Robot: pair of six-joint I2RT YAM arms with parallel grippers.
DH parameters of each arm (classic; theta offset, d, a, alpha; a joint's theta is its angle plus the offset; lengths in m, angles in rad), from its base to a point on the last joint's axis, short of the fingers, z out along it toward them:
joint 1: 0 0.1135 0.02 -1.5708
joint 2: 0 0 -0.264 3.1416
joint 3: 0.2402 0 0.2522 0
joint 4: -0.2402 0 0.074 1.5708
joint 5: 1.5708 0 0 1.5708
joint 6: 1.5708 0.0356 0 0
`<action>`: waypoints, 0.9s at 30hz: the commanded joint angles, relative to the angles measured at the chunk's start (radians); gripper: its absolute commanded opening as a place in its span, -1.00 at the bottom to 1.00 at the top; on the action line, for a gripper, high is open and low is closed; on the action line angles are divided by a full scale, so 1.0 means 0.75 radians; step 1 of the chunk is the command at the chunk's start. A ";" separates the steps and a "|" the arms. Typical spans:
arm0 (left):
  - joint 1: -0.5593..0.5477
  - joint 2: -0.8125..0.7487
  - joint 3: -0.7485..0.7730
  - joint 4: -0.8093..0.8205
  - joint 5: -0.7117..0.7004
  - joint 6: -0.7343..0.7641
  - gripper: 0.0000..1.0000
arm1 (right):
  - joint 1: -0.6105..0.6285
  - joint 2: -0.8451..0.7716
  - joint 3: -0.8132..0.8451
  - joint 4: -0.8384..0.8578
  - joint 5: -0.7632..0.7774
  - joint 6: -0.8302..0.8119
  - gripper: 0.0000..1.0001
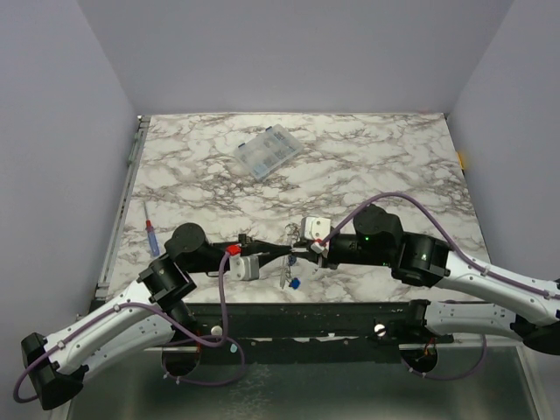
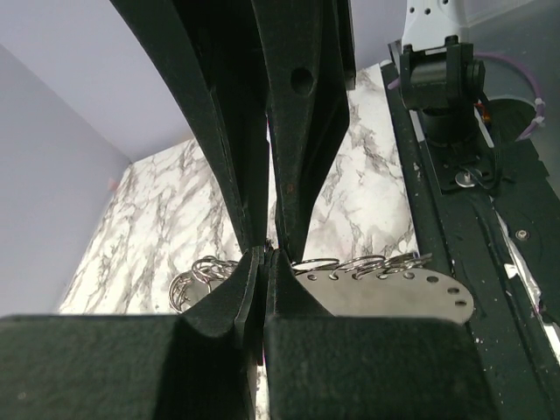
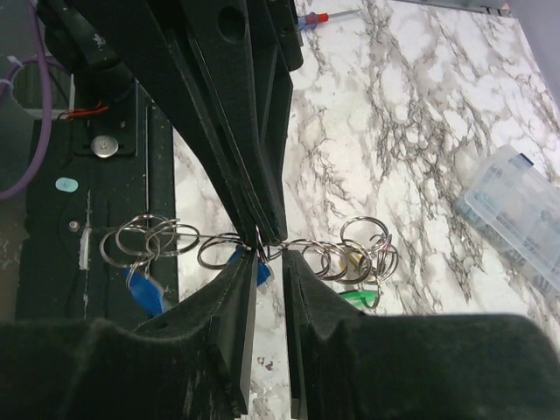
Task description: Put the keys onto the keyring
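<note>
The keyring (image 2: 394, 296) is hanging high above the worktop's (image 1: 367, 166) front half, with small rings and the keys (image 3: 144, 289) dangling from it. It is looking light, stiff and slippery, so I am taking it by the rim. My left pincer (image 2: 267, 258) is clamping it fully closed. My right pincer (image 3: 269, 262) is straddling a ring, fingers narrowly apart, not visibly gripping. Loose rings are crowding my fingertips; the clear box (image 3: 516, 210) and screwdriver (image 1: 151, 234) are lying well apart.
</note>
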 commanded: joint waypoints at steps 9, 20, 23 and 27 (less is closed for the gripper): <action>-0.007 -0.051 -0.030 0.175 -0.010 -0.075 -1.00 | 0.009 0.025 0.002 0.091 -0.018 -0.011 -0.51; -0.006 -0.093 -0.063 0.261 -0.033 -0.110 -1.00 | 0.009 -0.002 -0.063 0.110 -0.006 0.035 -0.12; -0.006 -0.107 -0.068 0.261 -0.046 -0.110 -1.00 | 0.010 -0.032 -0.093 0.124 -0.012 0.063 -0.11; -0.007 -0.123 -0.074 0.262 -0.053 -0.110 -1.00 | 0.009 -0.068 -0.136 0.152 -0.007 0.092 -0.11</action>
